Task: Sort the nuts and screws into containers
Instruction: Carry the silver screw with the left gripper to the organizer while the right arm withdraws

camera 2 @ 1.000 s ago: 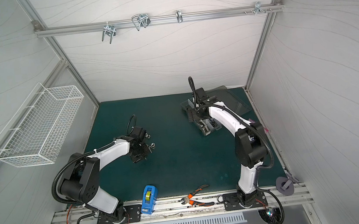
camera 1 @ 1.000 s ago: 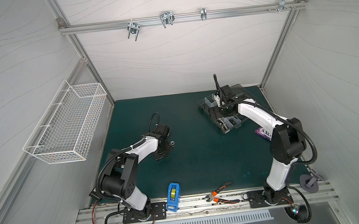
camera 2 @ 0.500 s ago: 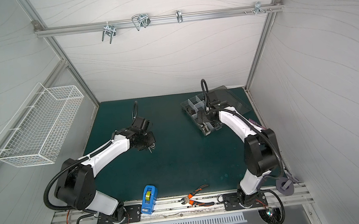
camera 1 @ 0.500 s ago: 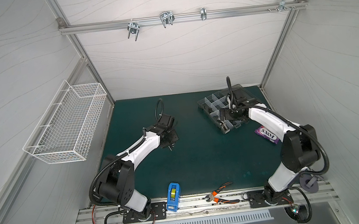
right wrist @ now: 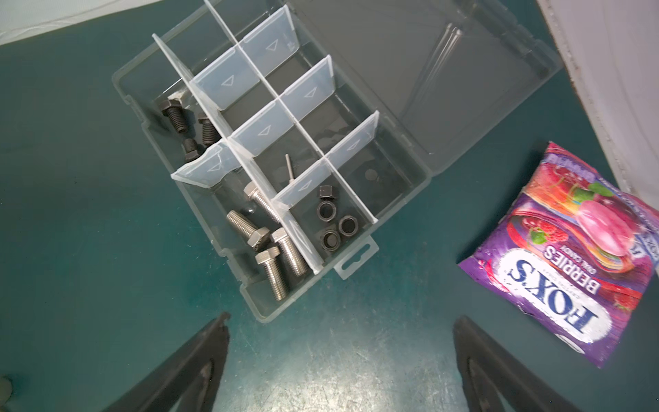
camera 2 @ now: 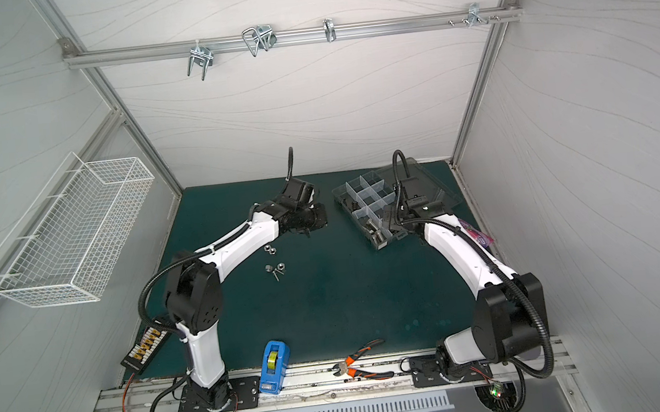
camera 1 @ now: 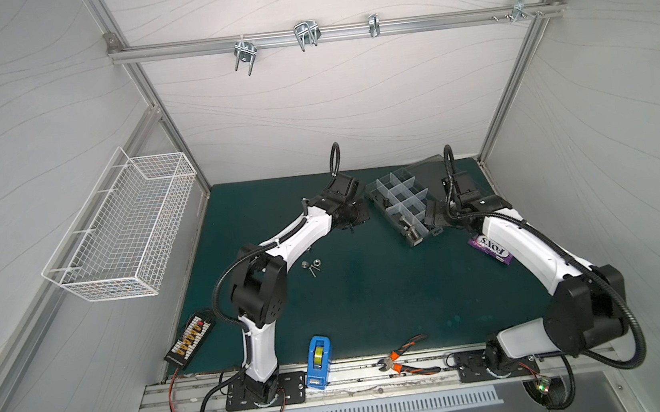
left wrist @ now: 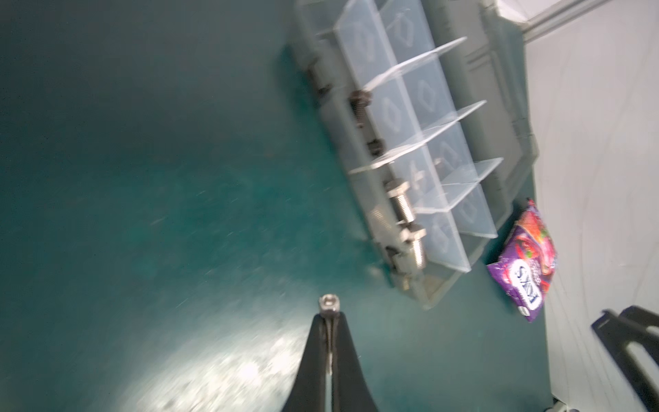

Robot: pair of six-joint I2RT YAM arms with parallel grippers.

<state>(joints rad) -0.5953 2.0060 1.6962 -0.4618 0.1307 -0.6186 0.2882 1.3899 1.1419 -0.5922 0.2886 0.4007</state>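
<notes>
My left gripper (left wrist: 328, 316) is shut on a thin silver screw (left wrist: 328, 304); its head pokes out past the fingertips and its shank lies between them. In both top views this gripper (camera 1: 352, 217) (camera 2: 314, 219) hovers just left of the containers, an open organizer box (camera 1: 397, 189) (camera 2: 362, 195) (right wrist: 228, 80). Inside lie black screws (right wrist: 176, 116), silver hex bolts (right wrist: 272, 249), one thin screw (right wrist: 289, 167) and black nuts (right wrist: 333, 224). Loose nuts (camera 1: 311, 264) (camera 2: 269, 249) and a screw (camera 2: 276, 275) lie on the mat. My right gripper (right wrist: 342, 333) (camera 1: 431, 215) is open and empty at the box's near corner.
The box lid (right wrist: 410, 53) lies open flat behind it. A purple candy bag (camera 1: 492, 250) (right wrist: 577, 257) lies right of the box under the right arm. Orange pliers (camera 1: 403, 360) and a blue tape dispenser (camera 1: 317, 361) sit at the front edge. A wire basket (camera 1: 126, 232) hangs on the left wall.
The left arm swung from the mat's left side back and right toward the box, gripper shut. The right gripper drew back from over the box to its near right corner.
</notes>
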